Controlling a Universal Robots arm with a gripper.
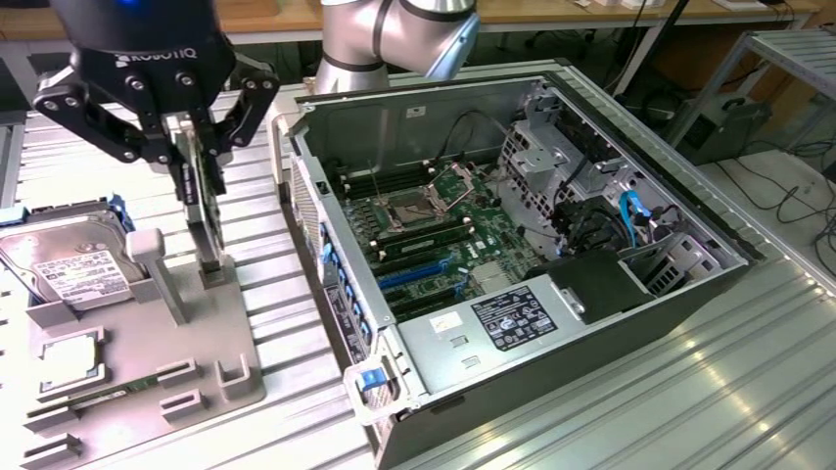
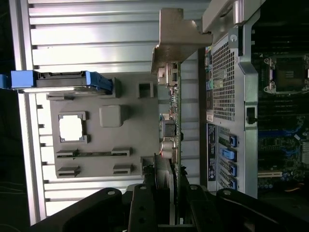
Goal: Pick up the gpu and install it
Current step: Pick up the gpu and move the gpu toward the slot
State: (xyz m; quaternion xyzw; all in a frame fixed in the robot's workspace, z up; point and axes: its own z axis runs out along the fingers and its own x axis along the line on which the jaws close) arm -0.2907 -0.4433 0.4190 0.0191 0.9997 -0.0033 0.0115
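The gpu is a thin dark card standing on edge over the grey fixture tray. Its lower end sits at the tray's upright holder. My gripper comes down on it from above, shut on the card's upper part with a finger on each face. In the wrist view the gpu runs edge-on away from my gripper, its pale metal bracket at the far end. The open computer case lies at the exterior view's right of the tray, with blue expansion slots on its motherboard.
On the tray lie a silver hard drive in a blue frame, a square processor and a narrow memory stick. The case wall stands close beside the card. Everything rests on a ribbed metal table.
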